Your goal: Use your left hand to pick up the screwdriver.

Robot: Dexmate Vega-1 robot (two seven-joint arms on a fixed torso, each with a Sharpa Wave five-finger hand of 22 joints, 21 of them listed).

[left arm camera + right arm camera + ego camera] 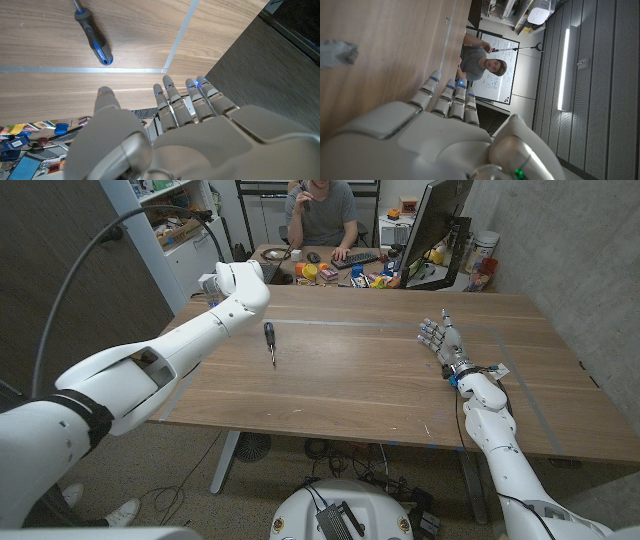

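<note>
You have one screwdriver (269,340) on the one wooden table (360,380) — black handle, blue at its end. Two robot hands are yours to work with: the left hand (240,280) and the right hand (440,340) — each holding nothing. Behind the table sits one person (320,210) at a cluttered desk (290,258), with one monitor (440,220) beside them.

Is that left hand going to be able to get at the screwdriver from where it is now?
Probably yes. The left hand is open and holds nothing, up near the table's far edge, and the screwdriver lies alone on bare wood close by, with nothing between them. The right hand is well off to the other side.
</note>
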